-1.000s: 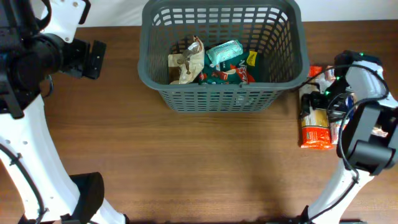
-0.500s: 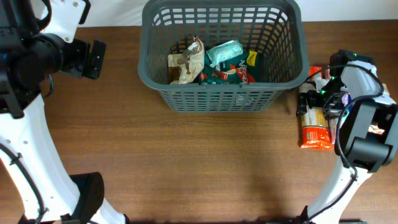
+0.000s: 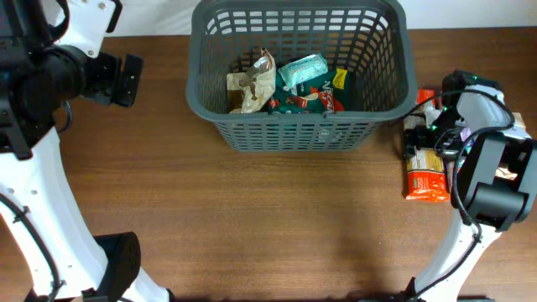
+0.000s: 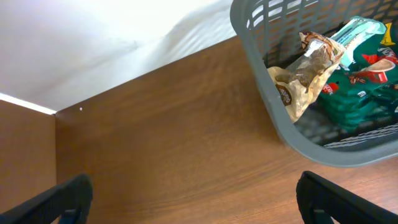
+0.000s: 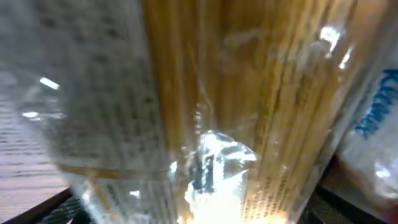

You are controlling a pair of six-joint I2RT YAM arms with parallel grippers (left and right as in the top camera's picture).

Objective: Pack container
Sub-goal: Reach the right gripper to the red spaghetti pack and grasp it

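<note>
The container (image 3: 298,127) is a dark grey slotted basket at the table's far middle; its rim also shows in the left wrist view (image 4: 264,81). Inside lie a beige snack pack (image 3: 252,84), a teal pack (image 3: 302,70) and a green and red pack (image 3: 306,102). A clear pack of spaghetti with an orange end (image 3: 424,172) lies right of the basket and fills the right wrist view (image 5: 249,93). My right gripper (image 3: 432,134) is low over it, its fingers wide apart on either side. My left gripper (image 3: 126,80) hangs open and empty over bare table (image 4: 196,199), left of the basket.
More packs lie under and beside the right arm at the table's right edge: a red one (image 3: 426,96) and a white one with blue lettering (image 5: 373,143). Brown wood table (image 3: 252,218) in front of the basket.
My right gripper has come down slightly toward the spaghetti pack. The left arm and the basket's contents have not moved.
</note>
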